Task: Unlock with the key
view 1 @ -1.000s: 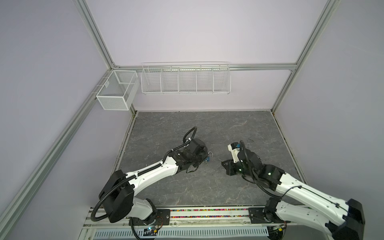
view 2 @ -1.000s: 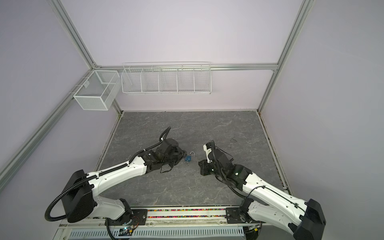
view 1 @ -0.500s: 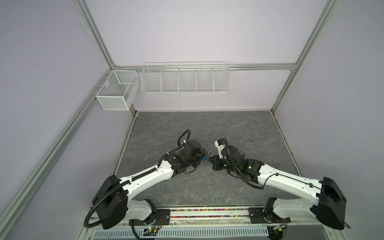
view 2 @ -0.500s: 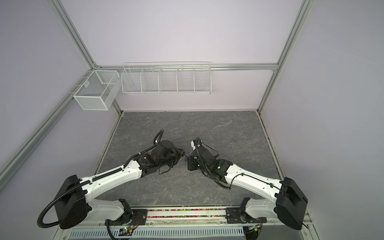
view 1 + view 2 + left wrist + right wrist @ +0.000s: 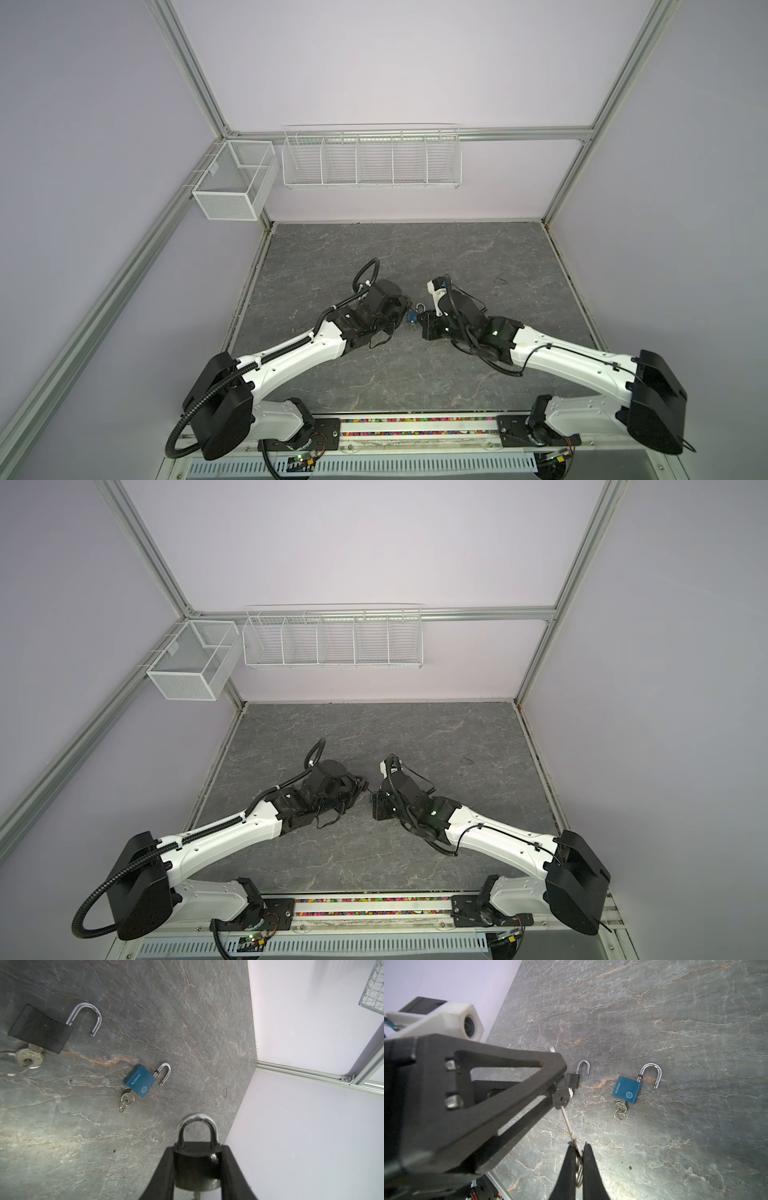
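My left gripper [image 5: 198, 1148] is shut on a black padlock [image 5: 197, 1159] whose silver shackle is closed and points away from the wrist. My right gripper [image 5: 579, 1145] is shut on a key [image 5: 568, 1122] by its head, with the key ring between the pads. The key's blade reaches the round underside of the held padlock [image 5: 560, 1098], and whether it is inside the keyhole I cannot tell. In both top views the left gripper [image 5: 403, 311] and right gripper [image 5: 426, 328] meet tip to tip over the middle of the table.
A blue padlock [image 5: 141, 1081] lies on the grey stone table [image 5: 104, 1147] with its shackle open and a key in it. A larger black padlock [image 5: 40, 1029] lies beyond it, also open with a key. White wire baskets [image 5: 370, 160] hang on the back wall.
My right arm has swung left across the table and brought the key up to the padlock in the left gripper. The left gripper rose slightly and turned a little.
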`<state>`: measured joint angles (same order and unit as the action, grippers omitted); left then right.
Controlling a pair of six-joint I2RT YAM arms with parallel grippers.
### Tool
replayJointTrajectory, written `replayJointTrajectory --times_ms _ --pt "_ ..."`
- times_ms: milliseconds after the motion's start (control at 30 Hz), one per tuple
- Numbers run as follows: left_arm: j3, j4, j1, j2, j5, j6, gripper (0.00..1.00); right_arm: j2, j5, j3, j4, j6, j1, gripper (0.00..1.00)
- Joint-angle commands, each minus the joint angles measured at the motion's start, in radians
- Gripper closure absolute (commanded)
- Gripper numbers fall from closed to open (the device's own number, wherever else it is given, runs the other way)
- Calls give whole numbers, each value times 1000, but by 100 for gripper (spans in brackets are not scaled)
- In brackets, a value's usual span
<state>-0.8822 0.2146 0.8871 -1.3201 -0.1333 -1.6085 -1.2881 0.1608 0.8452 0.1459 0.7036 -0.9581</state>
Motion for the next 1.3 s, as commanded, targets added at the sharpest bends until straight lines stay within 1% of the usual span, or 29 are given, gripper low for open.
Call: replayJointTrajectory --times_ms 0,133,267,400,533,833,1067,1267 --pt "-1 -12 -7 16 -14 -22 100 -16 7 21 11 9 -4 93" --pt "3 -17 -7 11 -6 -22 100 -19 8 28 7 4 -4 93" --pt "6 -26 -7 11 1 -25 100 -26 39 66 48 6 -2 93" --pt "9 -20 -6 13 -1 -24 100 -14 40 67 34 5 -1 93" --pt "11 -33 -6 14 8 -28 100 -41 55 96 82 7 1 93" --pt "12 -23 -7 33 -20 -33 100 -47 39 71 69 24 -10 93" --pt "15 -33 -6 25 -6 -37 100 -59 56 107 83 22 -12 93" --pt "9 -17 -5 22 -14 -33 100 -77 47 131 107 57 -11 93"
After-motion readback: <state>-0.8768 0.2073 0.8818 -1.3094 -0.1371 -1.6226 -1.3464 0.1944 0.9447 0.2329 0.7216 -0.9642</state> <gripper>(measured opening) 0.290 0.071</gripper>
